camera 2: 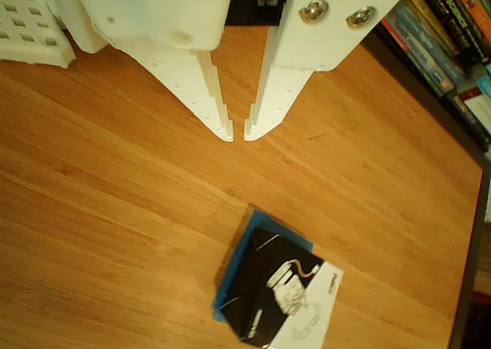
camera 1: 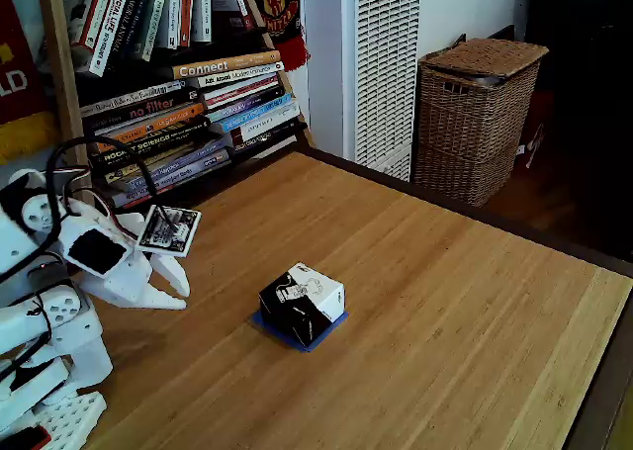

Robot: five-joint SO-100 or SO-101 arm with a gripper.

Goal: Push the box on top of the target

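Found the box [camera 1: 302, 303] already sitting on the target [camera 1: 329, 324], well ahead of the nearly closed, empty gripper [camera 2: 238, 133]; judged best only to nudge gently, keeping it square.

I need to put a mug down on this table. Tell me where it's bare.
The widest bare wood runs from the box on its blue tape square rightward to the table edge, toward the wicker basket. The strip between the box and the bookshelf is free too. The left is crowded: the gripper hangs near the box.
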